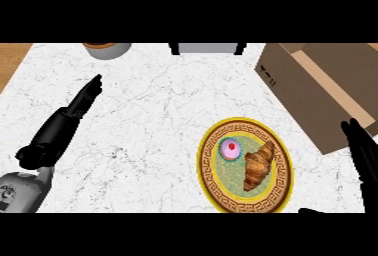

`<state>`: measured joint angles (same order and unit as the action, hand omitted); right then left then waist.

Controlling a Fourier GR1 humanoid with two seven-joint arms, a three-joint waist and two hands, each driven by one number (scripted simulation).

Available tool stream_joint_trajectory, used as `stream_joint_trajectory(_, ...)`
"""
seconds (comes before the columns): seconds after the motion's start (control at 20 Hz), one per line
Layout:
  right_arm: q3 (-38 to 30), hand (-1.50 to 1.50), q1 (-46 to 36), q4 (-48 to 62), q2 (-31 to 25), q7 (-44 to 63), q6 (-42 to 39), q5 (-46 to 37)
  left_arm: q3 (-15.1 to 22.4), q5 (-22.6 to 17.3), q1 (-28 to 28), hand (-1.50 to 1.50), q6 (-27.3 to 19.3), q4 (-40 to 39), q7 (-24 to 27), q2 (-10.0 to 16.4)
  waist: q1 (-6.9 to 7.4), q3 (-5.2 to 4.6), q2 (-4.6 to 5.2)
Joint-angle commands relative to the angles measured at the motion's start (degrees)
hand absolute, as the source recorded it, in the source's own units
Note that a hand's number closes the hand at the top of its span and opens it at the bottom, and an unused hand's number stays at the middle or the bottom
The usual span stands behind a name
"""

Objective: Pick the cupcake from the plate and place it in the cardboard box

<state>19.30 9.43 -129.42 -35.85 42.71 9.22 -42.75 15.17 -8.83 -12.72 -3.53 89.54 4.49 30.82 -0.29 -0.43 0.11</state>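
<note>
A cupcake (231,148) with pink icing and a red top sits on the left part of a round plate (214,187) with a yellow and brown patterned rim. A croissant (258,167) lies beside it on the same plate. The brown cardboard box (325,85) stands open at the back right of the marble counter. My right hand (362,150) shows at the right edge, fingers straight and pointing away, right of the plate and in front of the box's near end, touching neither. My left hand (63,125) rests at the left, fingers straight, far from the plate.
A grey pot (107,49) with a brown top stands at the back left edge. A dark-legged grey object (208,48) sits at the back middle. Wood floor (11,57) shows beyond the counter's left corner.
</note>
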Motion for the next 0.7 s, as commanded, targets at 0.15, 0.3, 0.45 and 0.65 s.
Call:
stream_joint_trajectory(0.15, 11.1, -1.50, -13.0, 0.0, 3.9, 20.9, -21.1, -1.0, 0.3, 0.7, -2.3, 0.00, 1.9, -2.8, 1.5, -0.8, 2.66, -0.03, 0.55)
stream_joint_trajectory(0.3, 14.7, -1.50, -19.2, 1.3, 7.9, 29.3, -28.1, -1.7, 0.7, 0.7, -3.8, 0.00, 2.1, -4.1, 1.1, -2.4, 2.20, -0.07, 0.39)
stream_joint_trajectory(0.45, 15.1, -1.50, -24.7, 9.9, 14.2, 32.3, -30.4, -0.2, 0.9, 1.8, -3.7, 0.00, 0.9, -2.9, 1.1, -3.0, 3.10, 0.03, 0.40)
stream_joint_trajectory(0.65, 17.2, -1.50, -27.9, 14.5, 20.9, 37.5, -32.4, -0.8, 0.8, 1.3, -3.6, 0.00, 1.6, -2.5, -0.5, -2.9, 2.27, 0.13, -0.09)
